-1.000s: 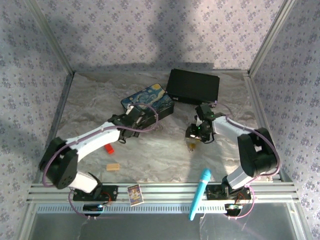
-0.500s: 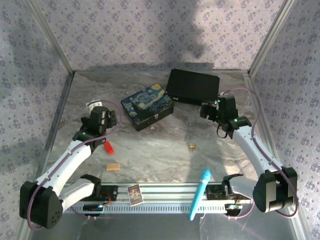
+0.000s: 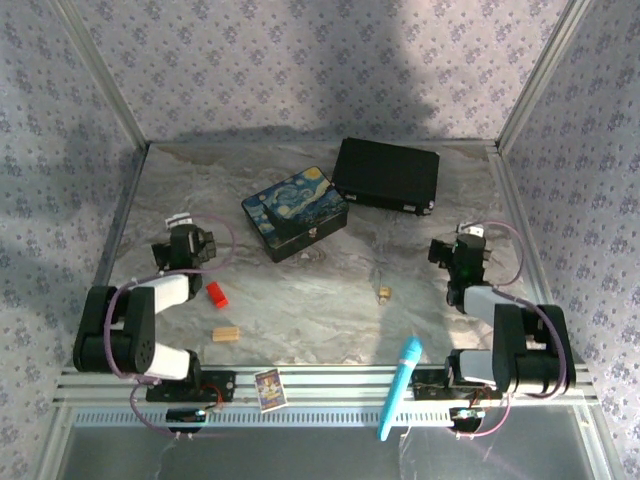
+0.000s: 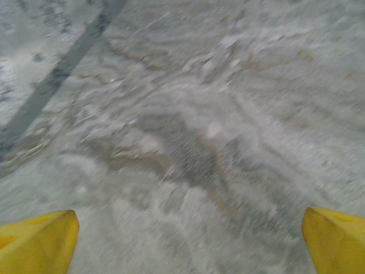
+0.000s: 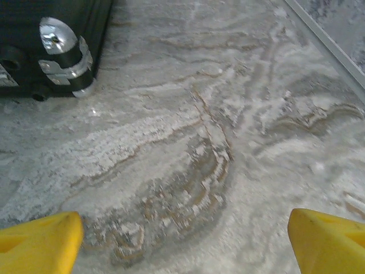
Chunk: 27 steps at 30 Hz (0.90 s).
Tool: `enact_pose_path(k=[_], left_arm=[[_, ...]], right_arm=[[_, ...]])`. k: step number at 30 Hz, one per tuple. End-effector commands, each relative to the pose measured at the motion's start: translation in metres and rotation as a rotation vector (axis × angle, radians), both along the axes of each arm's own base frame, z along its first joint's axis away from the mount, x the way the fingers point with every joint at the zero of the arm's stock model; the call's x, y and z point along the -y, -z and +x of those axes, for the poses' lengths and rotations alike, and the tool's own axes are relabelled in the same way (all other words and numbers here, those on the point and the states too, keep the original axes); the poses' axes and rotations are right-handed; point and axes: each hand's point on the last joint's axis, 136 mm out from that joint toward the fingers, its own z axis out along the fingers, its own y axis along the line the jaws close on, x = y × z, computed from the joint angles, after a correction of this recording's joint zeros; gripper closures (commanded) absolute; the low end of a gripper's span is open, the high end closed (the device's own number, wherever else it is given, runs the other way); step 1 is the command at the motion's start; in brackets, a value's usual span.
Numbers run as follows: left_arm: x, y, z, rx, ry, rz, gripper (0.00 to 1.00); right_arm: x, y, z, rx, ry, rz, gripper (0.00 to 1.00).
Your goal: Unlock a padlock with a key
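The tiny brass padlock lies alone on the marbled table, right of centre. A thin silvery piece points away from it on the far side. I cannot tell whether that is its shackle or the key. My left gripper is folded back at the left side, far from the padlock. In the left wrist view it is open over bare table, yellow fingertips wide apart. My right gripper is folded back to the right of the padlock. In the right wrist view it is open with nothing between its fingertips.
A painted tin and a black case stand at the back. A small red block and a tan wooden block lie near the left arm. A blue cylinder and a card rest on the front rail.
Both arms have pulled back from the middle toward their bases. The right gripper has left the padlock and opened wide; the padlock stays where it lay.
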Motion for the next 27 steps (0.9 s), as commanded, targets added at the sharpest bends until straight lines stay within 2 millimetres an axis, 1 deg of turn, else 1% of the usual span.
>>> enact_pose_path(k=[1, 3, 4, 5, 6, 8, 9, 10, 27], left_arm=[[0.014, -0.023, 0.028, 0.19, 0.132, -0.078, 0.0], [0.027, -0.014, 0.032, 0.173, 0.212, -0.086, 0.0], [0.031, -0.013, 0.033, 0.19, 0.238, -0.083, 0.0], [0.031, -0.011, 0.031, 0.17, 0.239, -0.087, 0.0], [0.031, -0.012, 0.032, 0.165, 0.239, -0.087, 0.0], [0.031, -0.011, 0.032, 0.164, 0.239, -0.086, 0.0], [0.031, -0.012, 0.032, 0.169, 0.239, -0.083, 0.0], [0.031, -0.012, 0.032, 0.168, 0.237, -0.077, 0.0], [0.032, -0.012, 0.032, 0.166, 0.235, -0.068, 0.0]], right_arm=[[-0.006, -0.037, 0.029, 0.193, -0.067, -0.038, 0.06], [-0.008, -0.024, 0.033, 0.187, -0.088, -0.036, 0.07], [-0.013, -0.017, 0.039, 0.182, -0.117, -0.04, 0.05], [-0.017, -0.017, 0.045, 0.178, -0.128, -0.052, 0.03], [-0.021, -0.013, 0.046, 0.11, -0.15, -0.055, 0.01], [-0.023, -0.015, 0.047, 0.137, -0.166, -0.049, 0.01], [-0.023, -0.012, 0.046, 0.114, -0.165, -0.047, 0.01], [-0.022, -0.015, 0.047, 0.133, -0.164, -0.051, 0.01], [-0.023, -0.014, 0.047, 0.125, -0.166, -0.051, 0.01]])
